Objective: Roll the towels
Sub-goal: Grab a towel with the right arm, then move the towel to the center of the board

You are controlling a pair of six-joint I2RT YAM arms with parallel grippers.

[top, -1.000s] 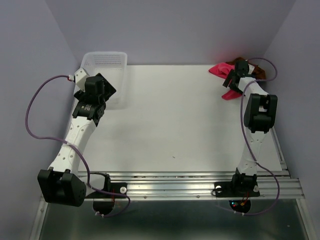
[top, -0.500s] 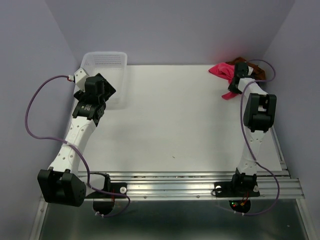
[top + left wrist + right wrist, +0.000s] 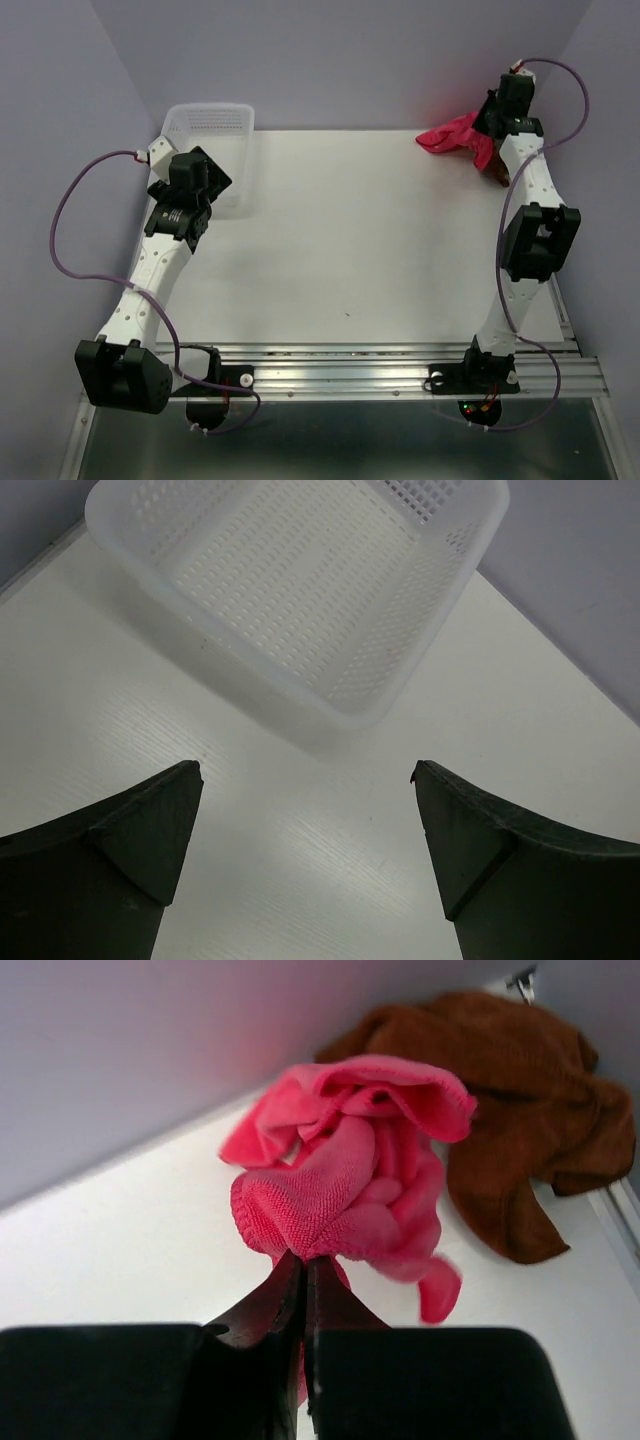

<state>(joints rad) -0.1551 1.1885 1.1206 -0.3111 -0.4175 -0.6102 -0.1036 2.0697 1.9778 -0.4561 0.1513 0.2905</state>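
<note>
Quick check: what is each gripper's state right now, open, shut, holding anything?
Left gripper: open, holding nothing, near the white basket.
Right gripper: shut on the pink towel.

claw (image 3: 303, 1272) pinching pink towel (image 3: 350, 1185), brown towel (image 3: 510, 1130) behind

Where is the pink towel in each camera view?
Top external: pink towel at the far right corner of the table.
Left wrist: not in view.
Right wrist: pink towel centre frame, pinched by the right gripper.
Shared landmark: the brown towel beside it.
</note>
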